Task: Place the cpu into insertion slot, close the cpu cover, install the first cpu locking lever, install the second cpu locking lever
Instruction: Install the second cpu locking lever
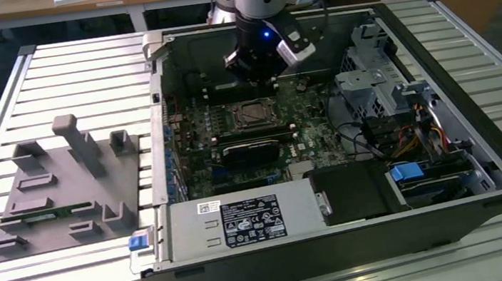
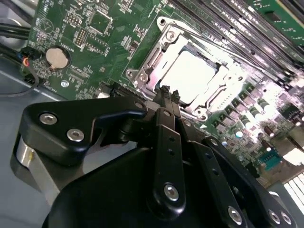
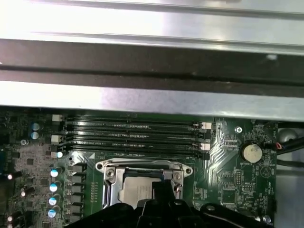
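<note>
Green motherboard [image 2: 95,42] below: tool [image 2: 166,92] pressed together, empty, over seated cpu [image 2: 190,78].

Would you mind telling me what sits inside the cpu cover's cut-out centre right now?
In the second wrist view, the cpu with its pale metal top fills the cut-out of the cpu cover, which lies closed over it. The insertion slot beneath is covered. The gripper hovers at the cover's edge, fingers together.

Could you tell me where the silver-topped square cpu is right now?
The silver-topped square cpu sits in the metal-framed insertion slot beside the long black memory slots, just beyond the black gripper.
</note>
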Controlling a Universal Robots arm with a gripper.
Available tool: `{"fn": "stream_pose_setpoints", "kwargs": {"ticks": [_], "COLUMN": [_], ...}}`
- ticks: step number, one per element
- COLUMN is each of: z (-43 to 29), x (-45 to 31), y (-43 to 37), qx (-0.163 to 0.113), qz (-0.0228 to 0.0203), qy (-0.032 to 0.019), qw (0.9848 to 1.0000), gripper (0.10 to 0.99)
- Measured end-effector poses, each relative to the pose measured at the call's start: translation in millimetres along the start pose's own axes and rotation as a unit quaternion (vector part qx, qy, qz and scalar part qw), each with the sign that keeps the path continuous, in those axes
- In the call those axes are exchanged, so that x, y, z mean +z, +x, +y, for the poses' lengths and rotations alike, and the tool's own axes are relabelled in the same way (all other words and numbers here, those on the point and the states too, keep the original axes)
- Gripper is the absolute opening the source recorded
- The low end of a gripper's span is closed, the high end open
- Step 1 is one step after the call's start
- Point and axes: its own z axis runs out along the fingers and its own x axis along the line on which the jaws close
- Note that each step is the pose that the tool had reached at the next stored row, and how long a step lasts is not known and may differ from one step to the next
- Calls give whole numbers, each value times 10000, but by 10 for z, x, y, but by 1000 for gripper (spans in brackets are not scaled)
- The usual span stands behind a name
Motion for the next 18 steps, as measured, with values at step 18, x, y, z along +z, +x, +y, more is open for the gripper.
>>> {"fn": "stream_pose_setpoints", "kwargs": {"ticks": [18], "z": [-308], "x": [-65], "y": [11], "qx": [0], "qz": [0], "qy": [-7], "qw": [10000], "gripper": [106]}}
